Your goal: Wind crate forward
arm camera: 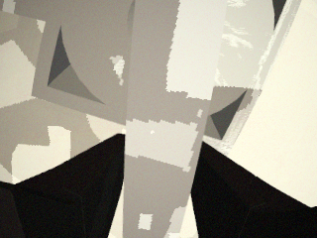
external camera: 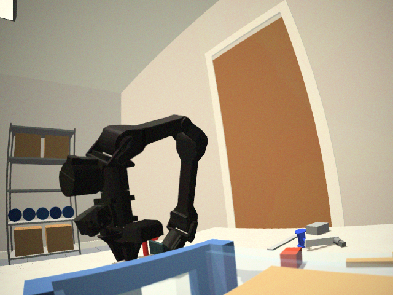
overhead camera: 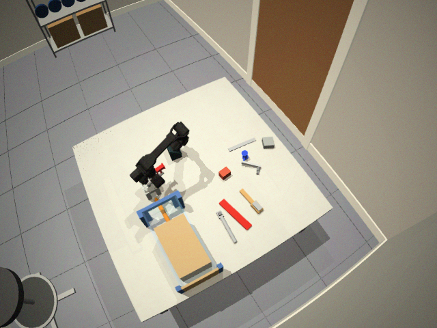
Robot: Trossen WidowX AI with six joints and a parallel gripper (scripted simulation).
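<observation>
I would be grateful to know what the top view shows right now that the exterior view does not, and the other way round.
Only the top view shows the red bar, the grey wrench-like tool and the orange strap running to the crate.

Only the exterior view shows the shelf unit's top board and the ceiling.

Both share the arm, the blue frame, the red block and the brown door.
</observation>
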